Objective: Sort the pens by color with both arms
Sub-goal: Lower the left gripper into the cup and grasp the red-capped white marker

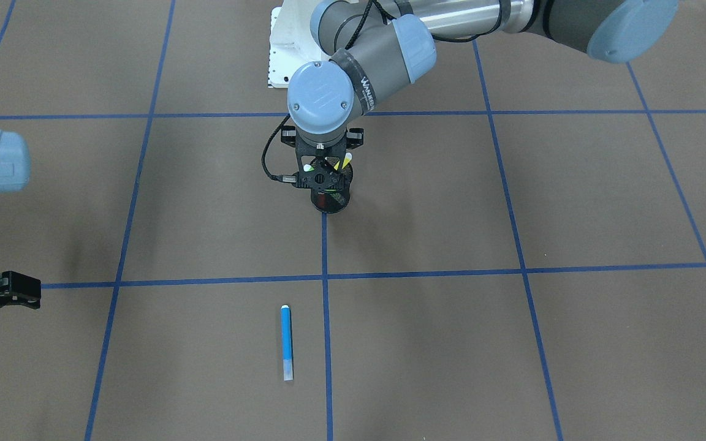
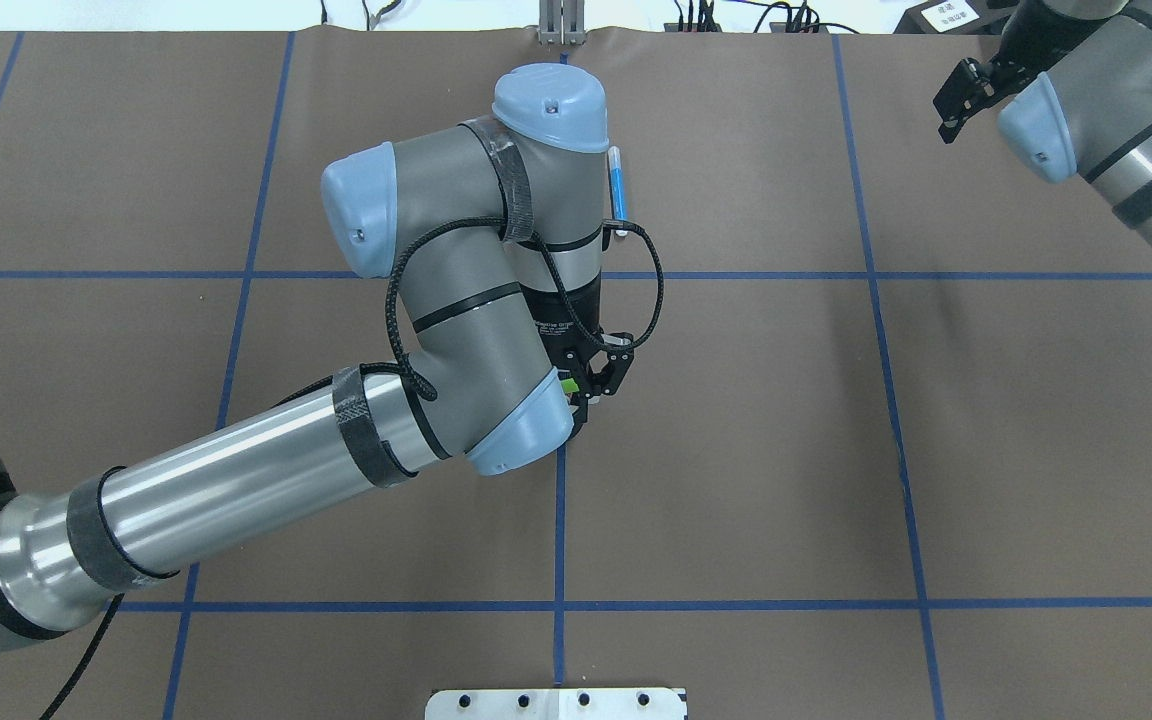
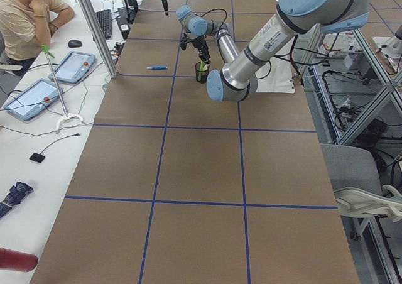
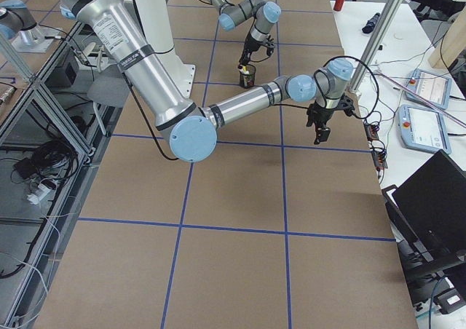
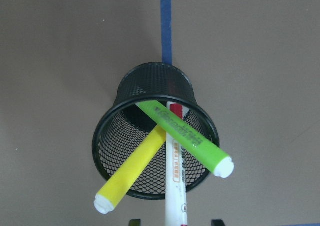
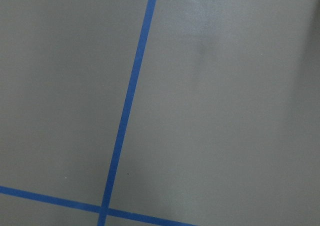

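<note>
Left gripper (image 1: pixel 323 176) hovers, fingers apart, just above black mesh cup (image 5: pixel 112 151) holding yellow pen (image 5: pixel 132 168), green pen (image 5: pixel 185 133) and white pen (image 5: pixel 175 186). Blue pen (image 1: pixel 287 343) lies well apart. Right gripper (image 1: pixel 27 289): opening unclear.

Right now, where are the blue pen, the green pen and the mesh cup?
blue pen (image 1: pixel 287 340): front-facing view, mid-barrel.
green pen (image 5: pixel 185 136): left wrist view, mid-barrel.
mesh cup (image 5: pixel 114 143): left wrist view, inner mesh wall.

1. Overhead and front-facing cameras look steeply down from opposite sides — both catch the left claw (image 2: pixel 601 385) above the mesh cup (image 1: pixel 330 202).
2. Left wrist camera: close, straight down below the claw into that cup.
3. Right wrist: close on the table (image 6: pixel 225 111).
</note>
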`<action>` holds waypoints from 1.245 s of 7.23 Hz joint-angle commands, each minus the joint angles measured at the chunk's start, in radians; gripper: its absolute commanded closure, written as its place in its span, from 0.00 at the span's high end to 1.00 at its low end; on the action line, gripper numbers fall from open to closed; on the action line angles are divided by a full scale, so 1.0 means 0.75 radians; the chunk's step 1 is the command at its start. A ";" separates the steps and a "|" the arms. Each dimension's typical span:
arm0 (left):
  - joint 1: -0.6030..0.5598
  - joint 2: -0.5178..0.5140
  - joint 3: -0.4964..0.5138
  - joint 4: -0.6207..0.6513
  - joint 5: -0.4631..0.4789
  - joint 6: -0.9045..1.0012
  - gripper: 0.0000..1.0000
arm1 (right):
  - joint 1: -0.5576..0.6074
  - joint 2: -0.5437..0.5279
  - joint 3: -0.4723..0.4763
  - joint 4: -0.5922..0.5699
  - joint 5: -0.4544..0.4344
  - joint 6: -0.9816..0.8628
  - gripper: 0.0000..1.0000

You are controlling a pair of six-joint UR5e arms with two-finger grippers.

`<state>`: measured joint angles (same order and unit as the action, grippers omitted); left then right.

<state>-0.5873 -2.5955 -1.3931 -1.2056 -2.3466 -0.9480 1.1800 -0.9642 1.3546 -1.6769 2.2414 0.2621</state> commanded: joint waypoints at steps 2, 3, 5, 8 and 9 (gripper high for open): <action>0.024 0.002 0.002 -0.012 0.002 0.000 0.49 | -0.003 -0.003 0.000 0.000 0.000 0.000 0.99; 0.028 0.006 0.004 -0.027 0.002 0.002 0.49 | -0.003 -0.003 -0.002 0.000 0.000 0.000 0.99; 0.028 0.006 0.010 -0.029 0.002 0.004 0.49 | -0.007 -0.001 -0.002 0.000 0.000 0.000 0.99; 0.030 0.012 0.008 -0.027 0.006 0.016 0.33 | -0.007 -0.001 0.000 0.002 0.000 0.000 0.99; 0.028 0.012 0.006 -0.027 0.006 0.018 0.20 | -0.007 -0.001 0.000 0.004 0.000 0.000 0.99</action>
<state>-0.5651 -2.5869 -1.3865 -1.2262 -2.3430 -0.9366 1.1751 -0.9649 1.3540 -1.6753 2.2411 0.2624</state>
